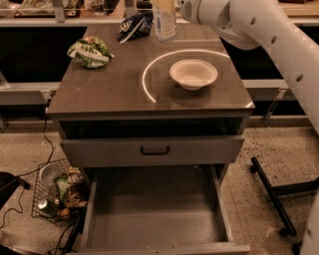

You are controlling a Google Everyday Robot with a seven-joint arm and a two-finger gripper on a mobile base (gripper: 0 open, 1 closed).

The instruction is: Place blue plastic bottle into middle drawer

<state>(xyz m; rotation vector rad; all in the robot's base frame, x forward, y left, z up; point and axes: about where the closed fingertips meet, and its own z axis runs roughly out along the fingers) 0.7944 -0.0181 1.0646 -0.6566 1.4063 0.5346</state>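
The blue plastic bottle (163,22), clear with a pale label, hangs upright at the top edge of the camera view, above the back of the cabinet top; its cap is cut off by the frame. My gripper (169,7) reaches in from the right on the white arm and is shut on the bottle's upper part. The middle drawer (154,219) is pulled out at the bottom, a deep grey box with a bare floor, well below and in front of the bottle. Above it sits a shallower closed drawer front with a dark bar handle (154,150).
A white bowl (193,73) stands on the cabinet top (114,89) right of centre. A green snack bag (88,52) lies at back left, a dark blue-and-white bag (133,26) beside the bottle. A wire basket (57,191) of rubbish sits on the floor at left, a black stand leg (271,194) at right.
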